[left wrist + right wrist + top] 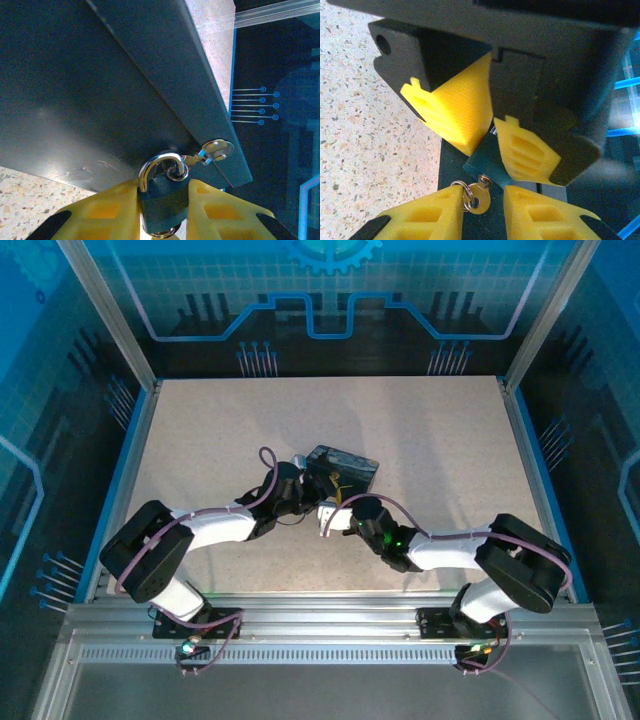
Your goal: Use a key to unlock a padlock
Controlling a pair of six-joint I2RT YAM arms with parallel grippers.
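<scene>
The padlock, a dark body with a silver shackle, sits clamped between the yellow pads of my left gripper. Its shackle hooks through a metal latch on the dark box. In the right wrist view the padlock is pinched by the left gripper's pads, and the key sticks out of its lower end. My right gripper straddles the key's round head. Its left pad touches the key ring, and a gap remains on the right side. Both grippers meet in the table's middle.
A flat dark box lies just behind the grippers, and its side looms close behind the padlock. The speckled table is bounded by a metal frame and blue walls.
</scene>
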